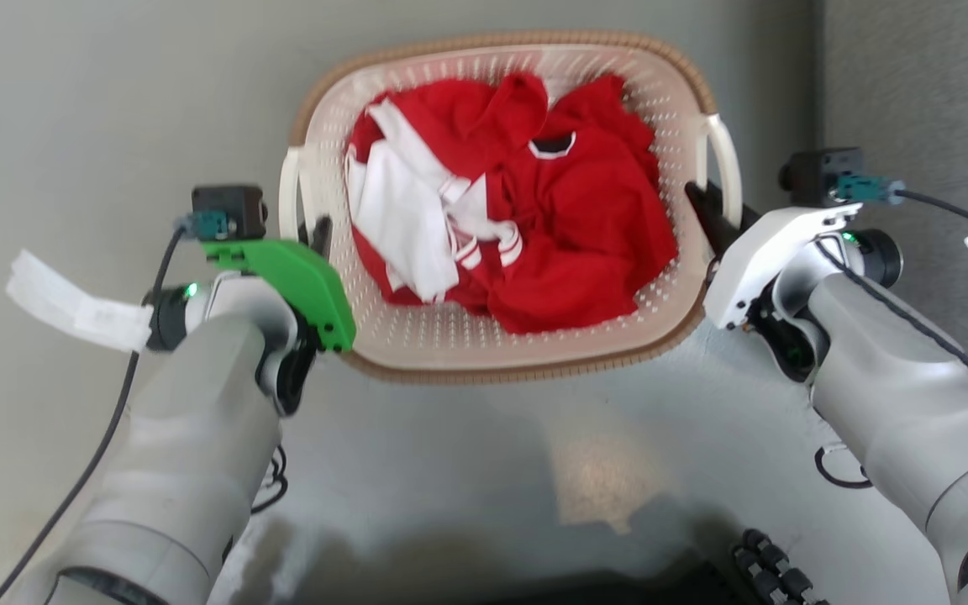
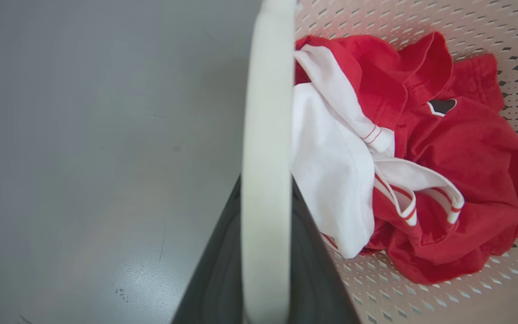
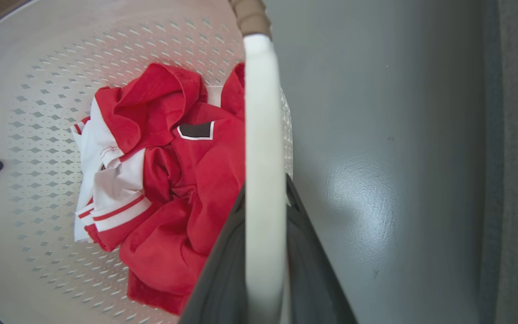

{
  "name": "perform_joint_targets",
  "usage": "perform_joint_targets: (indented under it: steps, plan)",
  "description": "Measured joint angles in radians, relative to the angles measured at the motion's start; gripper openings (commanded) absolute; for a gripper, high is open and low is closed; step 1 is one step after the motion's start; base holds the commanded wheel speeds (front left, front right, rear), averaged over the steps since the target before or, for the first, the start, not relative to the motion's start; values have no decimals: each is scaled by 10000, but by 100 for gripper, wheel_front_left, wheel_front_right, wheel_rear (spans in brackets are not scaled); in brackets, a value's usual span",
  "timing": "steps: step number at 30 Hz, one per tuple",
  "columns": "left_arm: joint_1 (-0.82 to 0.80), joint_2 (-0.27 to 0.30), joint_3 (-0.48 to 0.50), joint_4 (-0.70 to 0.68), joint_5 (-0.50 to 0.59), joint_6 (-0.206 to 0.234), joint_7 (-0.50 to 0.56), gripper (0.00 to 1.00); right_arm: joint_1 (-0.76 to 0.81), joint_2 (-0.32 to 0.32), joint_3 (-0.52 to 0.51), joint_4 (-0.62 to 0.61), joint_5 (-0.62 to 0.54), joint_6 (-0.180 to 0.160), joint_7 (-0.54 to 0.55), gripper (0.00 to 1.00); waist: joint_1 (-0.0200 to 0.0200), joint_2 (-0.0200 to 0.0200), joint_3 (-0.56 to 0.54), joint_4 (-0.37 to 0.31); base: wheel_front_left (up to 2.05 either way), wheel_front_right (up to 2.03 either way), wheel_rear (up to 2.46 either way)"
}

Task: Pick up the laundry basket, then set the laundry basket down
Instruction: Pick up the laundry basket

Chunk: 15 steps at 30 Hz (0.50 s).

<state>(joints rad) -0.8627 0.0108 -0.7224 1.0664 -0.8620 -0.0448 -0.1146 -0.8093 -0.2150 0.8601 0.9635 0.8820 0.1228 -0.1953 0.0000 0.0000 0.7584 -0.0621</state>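
— Nearest?
— Left gripper (image 1: 313,235), green-cased, clamped on the white left handle (image 1: 286,189), 1 dark finger either side. Right gripper (image 1: 712,220), white-cased, clamped likewise on the right handle (image 1: 728,164).
— Between them?
— Laundry basket (image 1: 450,336): cream-white, rounded-rectangular, pierced with small diamond holes, trimmed with a brown woven-look rim (image 1: 501,374). Sits centred ahead over the grey floor (image 1: 72,101); resting or lifted, cannot tell.
— Inside?
— Red clothing (image 1: 593,227) heaped with a white garment (image 1: 400,218), red-striped at the cuffs.
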Motion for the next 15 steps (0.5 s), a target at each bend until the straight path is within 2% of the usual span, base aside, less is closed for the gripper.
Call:
perform_joint_targets:
  steps: [15]
  plan:
    - [795,-27,-305,560,-696,-255,930,0,357,146,943,339,604,0,1093,0,0,0,-2013,-313,0,0,0]
